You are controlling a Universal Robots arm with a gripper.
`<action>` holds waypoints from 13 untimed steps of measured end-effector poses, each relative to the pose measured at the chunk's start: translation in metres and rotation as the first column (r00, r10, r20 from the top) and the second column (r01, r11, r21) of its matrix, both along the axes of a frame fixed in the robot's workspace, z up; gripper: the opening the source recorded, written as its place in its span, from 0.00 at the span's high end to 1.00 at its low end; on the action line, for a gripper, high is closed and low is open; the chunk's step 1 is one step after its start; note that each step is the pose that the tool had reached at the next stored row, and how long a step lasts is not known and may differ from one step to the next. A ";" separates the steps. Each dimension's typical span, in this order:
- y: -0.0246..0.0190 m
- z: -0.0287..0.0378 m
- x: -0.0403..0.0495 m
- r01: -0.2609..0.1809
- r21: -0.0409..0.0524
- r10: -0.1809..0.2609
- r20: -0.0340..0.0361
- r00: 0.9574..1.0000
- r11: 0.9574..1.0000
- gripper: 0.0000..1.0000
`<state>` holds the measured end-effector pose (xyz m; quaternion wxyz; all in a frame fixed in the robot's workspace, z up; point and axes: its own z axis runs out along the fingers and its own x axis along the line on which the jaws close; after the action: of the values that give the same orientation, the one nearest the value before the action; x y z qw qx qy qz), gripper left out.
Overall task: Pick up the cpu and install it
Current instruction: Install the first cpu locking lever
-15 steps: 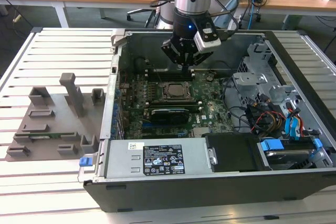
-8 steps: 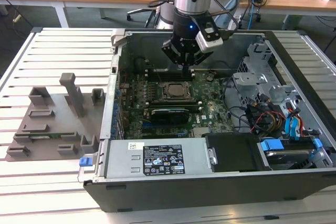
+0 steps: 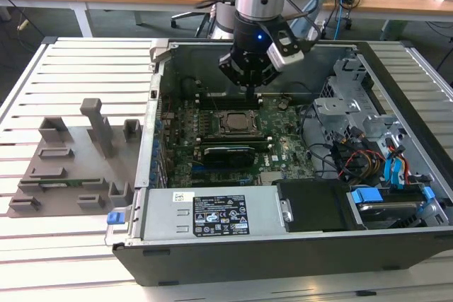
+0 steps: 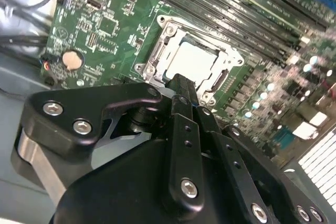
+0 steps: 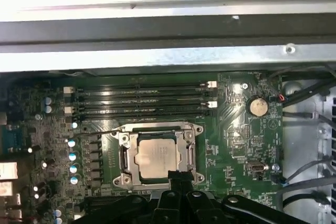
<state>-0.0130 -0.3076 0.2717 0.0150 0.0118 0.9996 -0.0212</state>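
The gripper (image 3: 251,90) hung inside the open computer case (image 3: 212,263), low over the motherboard (image 5: 236,135). In both wrist views its fingers looked drawn together into one narrow tip with nothing between them.

The cpu (image 5: 156,158) lay flat in the socket frame (image 5: 124,157), its pale metal top facing up. The frame's metal edges bordered it on all sides, and it appeared already seated there, not carried.

In the exterior view the cpu (image 3: 236,121) lay below the fingertips, slightly nearer the camera and toward the exterior view's left of them. In the second wrist view the tip (image 4: 181,81) crossed the socket frame's edge just beside the cpu (image 4: 191,61). I could not tell whether it touched the frame. The chip is square, so it has no long axis to line up with.
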 end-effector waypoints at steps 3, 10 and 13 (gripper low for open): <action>0.0000 0.0000 0.0000 -0.094 0.000 0.094 0.000 0.996 0.996 0.89; 0.0000 -0.0001 -0.0036 -0.095 0.000 0.095 0.000 0.996 0.996 0.89; 0.0000 -0.0003 -0.0083 -0.095 0.000 0.095 0.000 0.996 0.996 0.89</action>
<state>-0.0212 -0.3076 0.2714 0.0160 -0.0356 0.9990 -0.0205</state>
